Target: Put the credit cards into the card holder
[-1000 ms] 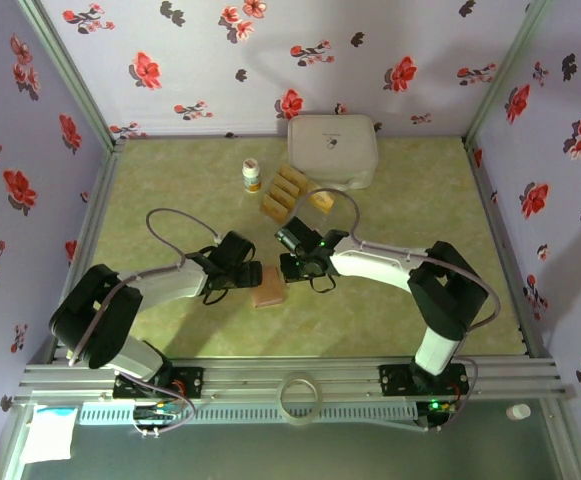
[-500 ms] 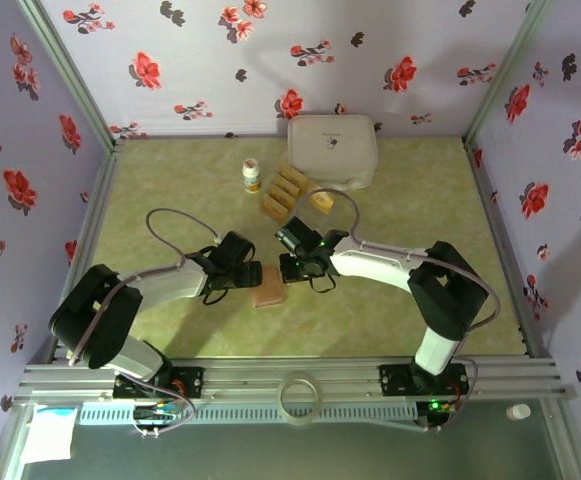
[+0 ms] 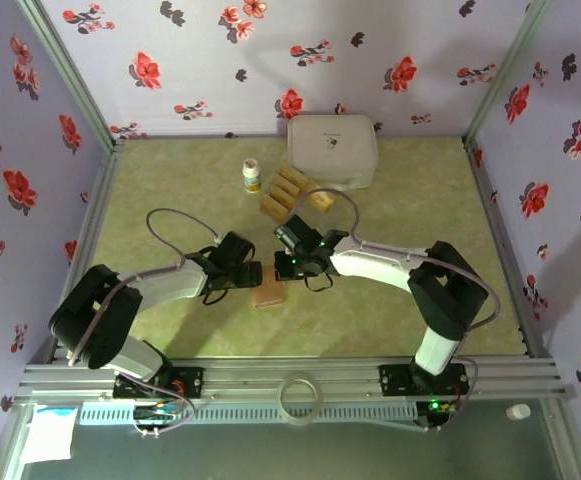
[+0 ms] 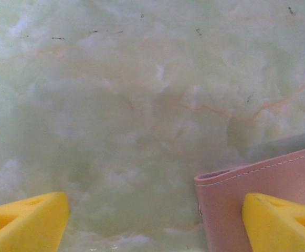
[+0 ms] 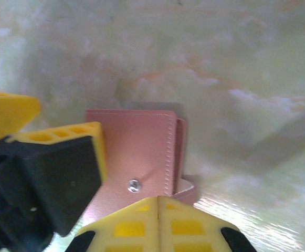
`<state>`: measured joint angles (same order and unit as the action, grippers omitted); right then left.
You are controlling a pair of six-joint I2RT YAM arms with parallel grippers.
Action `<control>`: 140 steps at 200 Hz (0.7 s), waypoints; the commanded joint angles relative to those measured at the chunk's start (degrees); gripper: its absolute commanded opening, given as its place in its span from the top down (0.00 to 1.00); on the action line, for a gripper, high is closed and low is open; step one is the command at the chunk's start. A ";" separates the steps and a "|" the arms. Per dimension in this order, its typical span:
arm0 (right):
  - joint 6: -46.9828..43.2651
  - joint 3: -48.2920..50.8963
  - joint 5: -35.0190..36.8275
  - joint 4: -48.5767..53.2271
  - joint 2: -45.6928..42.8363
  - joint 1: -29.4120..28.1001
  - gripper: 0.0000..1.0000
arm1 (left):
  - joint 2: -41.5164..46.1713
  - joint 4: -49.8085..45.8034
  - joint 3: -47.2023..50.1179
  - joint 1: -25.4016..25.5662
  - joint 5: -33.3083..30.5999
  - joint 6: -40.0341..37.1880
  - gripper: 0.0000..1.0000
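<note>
The pinkish-tan card holder (image 3: 268,291) lies folded on the table between both arms. In the right wrist view the card holder (image 5: 136,152) shows its stitched flap and a metal snap (image 5: 134,185). My right gripper (image 5: 159,202) hovers at its far right corner with the jaws pressed together and nothing visible between them. My left gripper (image 4: 152,226) is open, and its right finger (image 4: 281,220) rests over the card holder (image 4: 246,194). Several gold credit cards (image 3: 283,190) lie in a row farther back, with one more (image 3: 321,201) beside them.
A large white rounded box (image 3: 332,150) stands at the back, right behind the cards. A small white bottle (image 3: 252,175) stands left of the cards. Floral walls close in the green table (image 3: 170,200) on three sides.
My right gripper's jaws have closed fully, and it has edged slightly left toward the card holder. The left arm and the card holder have stayed put.
</note>
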<state>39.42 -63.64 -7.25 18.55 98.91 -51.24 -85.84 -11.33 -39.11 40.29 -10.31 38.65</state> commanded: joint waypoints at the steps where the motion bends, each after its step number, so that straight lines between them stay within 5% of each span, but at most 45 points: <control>1: 3.19 -0.16 -3.71 -4.88 1.24 0.38 1.00 | 0.10 -4.09 2.16 0.64 1.25 -0.70 0.13; 140: 7.25 0.47 -7.92 -11.69 7.92 -0.46 1.00 | -0.25 -2.77 3.25 0.64 1.69 -0.42 0.13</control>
<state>45.52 -63.66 -14.20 8.36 105.69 -51.27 -85.41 -10.11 -38.17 40.36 -10.35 38.63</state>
